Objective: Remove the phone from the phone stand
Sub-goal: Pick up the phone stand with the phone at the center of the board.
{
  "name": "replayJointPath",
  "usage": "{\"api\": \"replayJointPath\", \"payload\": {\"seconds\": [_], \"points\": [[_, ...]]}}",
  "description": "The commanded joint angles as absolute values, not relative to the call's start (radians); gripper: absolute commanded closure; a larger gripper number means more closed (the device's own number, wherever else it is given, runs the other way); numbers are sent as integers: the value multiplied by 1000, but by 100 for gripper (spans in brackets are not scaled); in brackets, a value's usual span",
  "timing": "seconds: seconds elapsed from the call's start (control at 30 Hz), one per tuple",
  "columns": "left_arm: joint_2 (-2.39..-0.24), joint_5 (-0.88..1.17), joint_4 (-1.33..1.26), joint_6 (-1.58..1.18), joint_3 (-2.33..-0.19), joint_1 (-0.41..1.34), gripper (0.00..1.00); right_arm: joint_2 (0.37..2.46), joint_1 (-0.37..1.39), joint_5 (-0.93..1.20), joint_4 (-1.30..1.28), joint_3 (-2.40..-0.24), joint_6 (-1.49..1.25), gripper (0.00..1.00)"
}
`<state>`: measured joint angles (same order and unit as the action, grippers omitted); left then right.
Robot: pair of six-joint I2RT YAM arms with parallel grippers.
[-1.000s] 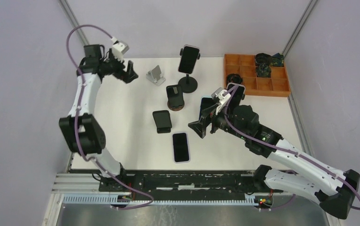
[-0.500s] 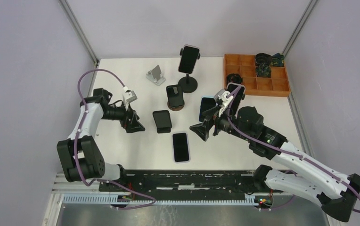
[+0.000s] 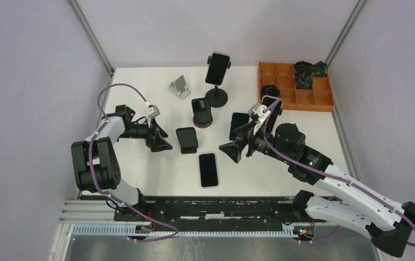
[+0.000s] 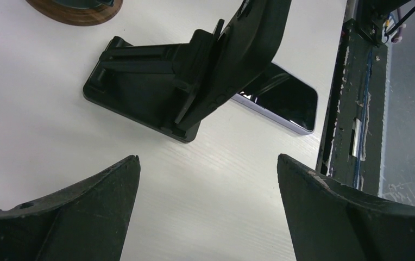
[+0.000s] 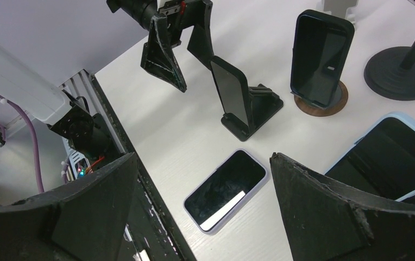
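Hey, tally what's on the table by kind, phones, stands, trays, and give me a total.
Phones: 5
Phone stands: 4
Wooden tray: 1
Total: 10, not counting a half-hidden shape behind the right arm.

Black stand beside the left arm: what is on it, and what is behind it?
A dark-cased phone leans on the black stand. Beyond it in the left wrist view lies a flat phone, one end covered by the dark-cased phone.

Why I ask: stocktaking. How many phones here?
5: pole-stand phone at back, wooden-base phone centre, folding-stand phone, flat phone nearest, blue phone beside the right arm. A sixth may hide behind it.
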<state>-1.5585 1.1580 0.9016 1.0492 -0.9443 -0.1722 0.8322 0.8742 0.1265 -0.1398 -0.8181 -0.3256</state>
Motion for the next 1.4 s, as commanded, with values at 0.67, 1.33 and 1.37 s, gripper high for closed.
{"api": "replayJointPath", "payload": {"seconds": [0.67, 1.33, 1.37], "points": [[-1691, 1066, 467, 682, -931, 12, 0, 919, 870, 136, -61, -844, -343, 2], [-1789, 1094, 518, 735, -987, 49, 17, 928, 868, 123, -48, -804, -334, 2], [-1798, 1092, 517, 727, -997, 49, 20, 930, 867, 122, -45, -802, -333, 2]]}}
